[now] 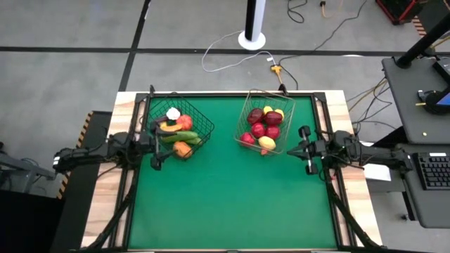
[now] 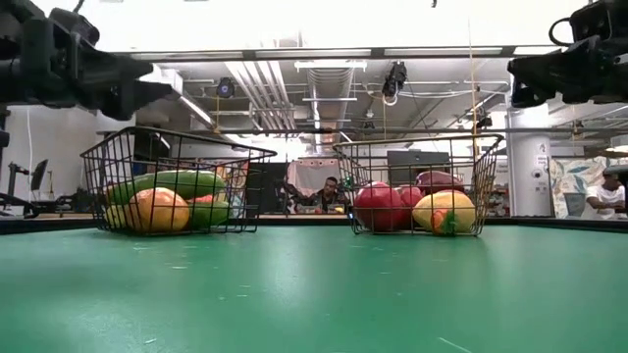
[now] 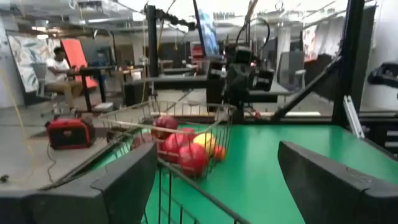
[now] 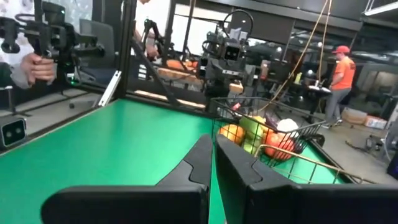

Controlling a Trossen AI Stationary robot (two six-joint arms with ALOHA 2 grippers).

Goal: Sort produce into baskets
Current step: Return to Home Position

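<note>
High view: sorted into 2

Dark basket [image 1: 208, 121]: 1 garlic [image 1: 173, 113], green and orange pieces [image 1: 184, 136]. Pale basket [image 1: 243, 118]: about 5 red fruits [image 1: 258, 130], 3 yellow [image 1: 267, 143]. Left gripper [image 1: 156, 145] gapes beside the dark; right gripper [image 1: 306, 149], fingers together, beside the pale.

Flat green-topped table with pale wooden edges [image 1: 232, 204], and sitting directly on its far half are a square dark black-green wire-mesh basket [image 1: 204, 121] at left and a square pale silvery wire-mesh basket [image 1: 247, 112] at right, standing apart.
</note>
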